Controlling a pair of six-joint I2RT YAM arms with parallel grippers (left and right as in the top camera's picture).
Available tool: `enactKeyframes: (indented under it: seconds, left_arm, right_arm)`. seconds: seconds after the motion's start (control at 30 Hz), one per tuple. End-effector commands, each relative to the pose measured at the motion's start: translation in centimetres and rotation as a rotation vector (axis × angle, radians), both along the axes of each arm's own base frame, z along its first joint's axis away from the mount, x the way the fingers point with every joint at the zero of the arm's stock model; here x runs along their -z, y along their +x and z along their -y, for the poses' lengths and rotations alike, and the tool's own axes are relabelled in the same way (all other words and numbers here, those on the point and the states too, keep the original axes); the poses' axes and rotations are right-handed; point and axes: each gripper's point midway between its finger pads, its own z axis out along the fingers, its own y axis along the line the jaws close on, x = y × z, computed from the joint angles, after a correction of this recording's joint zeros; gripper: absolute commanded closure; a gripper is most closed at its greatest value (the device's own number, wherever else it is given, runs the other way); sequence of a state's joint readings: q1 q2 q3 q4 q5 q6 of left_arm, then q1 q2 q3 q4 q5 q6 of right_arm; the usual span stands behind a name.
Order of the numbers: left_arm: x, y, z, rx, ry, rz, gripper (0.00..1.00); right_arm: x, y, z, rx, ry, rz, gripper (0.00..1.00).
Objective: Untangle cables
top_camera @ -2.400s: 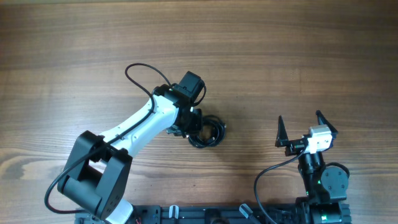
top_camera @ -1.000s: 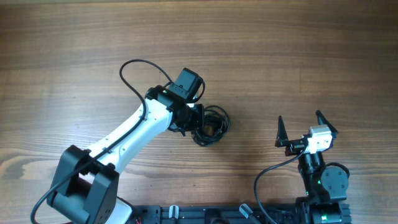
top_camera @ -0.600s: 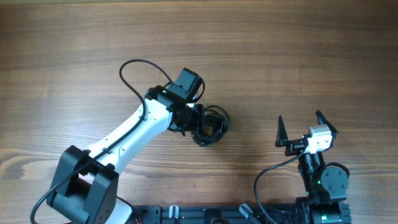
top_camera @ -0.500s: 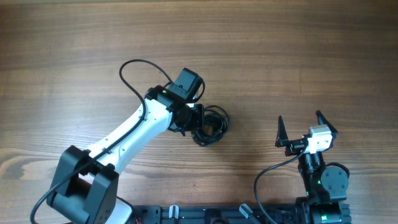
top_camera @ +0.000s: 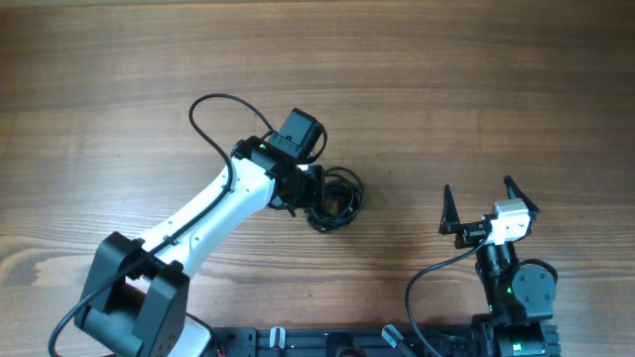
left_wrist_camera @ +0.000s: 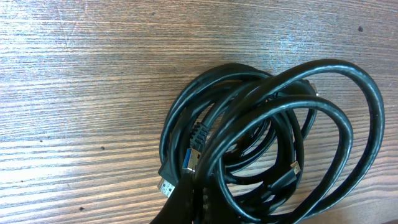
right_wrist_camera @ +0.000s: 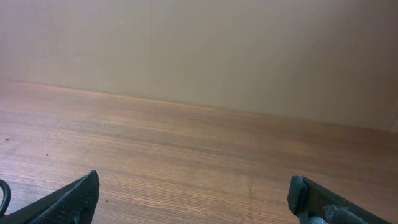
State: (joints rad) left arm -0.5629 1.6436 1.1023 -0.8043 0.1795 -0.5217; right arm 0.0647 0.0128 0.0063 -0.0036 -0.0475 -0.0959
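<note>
The cables (top_camera: 340, 201) lie on the wooden table as one small coiled bundle of thin black cords. In the left wrist view the cables (left_wrist_camera: 323, 118) fill the frame as overlapping loops, with a blue-tipped plug (left_wrist_camera: 193, 158), a silver plug (left_wrist_camera: 165, 186) and a small gold plug (left_wrist_camera: 293, 167). My left gripper (top_camera: 316, 193) sits at the bundle's left edge. Its fingers (left_wrist_camera: 198, 190) are pressed together on strands of the bundle. My right gripper (top_camera: 488, 206) is open and empty at the near right, well apart from the cables, and its fingers (right_wrist_camera: 193, 202) are spread wide.
The left arm's own thicker black cable (top_camera: 208, 124) loops out behind its wrist. The robot base bar (top_camera: 337, 342) runs along the near edge. Bare wooden table (top_camera: 476, 89) surrounds the bundle. A wall stands beyond the table in the right wrist view.
Since the earliest frame my left arm has shifted up, carrying the bundle a little with it. Nothing has moved in the last second. The right arm is still.
</note>
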Motion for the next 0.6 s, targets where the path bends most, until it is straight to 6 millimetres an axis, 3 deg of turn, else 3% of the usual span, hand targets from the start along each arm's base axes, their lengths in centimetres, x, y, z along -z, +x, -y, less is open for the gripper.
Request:
enactKeyframes:
  seconds: [0.0, 0.57]
  left_arm:
    - [-1.04, 0.45, 0.03, -0.015, -0.006, 0.033, 0.96]
    - [-0.89, 0.03, -0.23, -0.015, 0.006, 0.015, 0.96]
  right_arm:
    - [-0.25, -0.05, 0.00, 0.000, -0.008, 0.012, 0.00]
    - [-0.25, -0.05, 0.00, 0.000, -0.008, 0.012, 0.00]
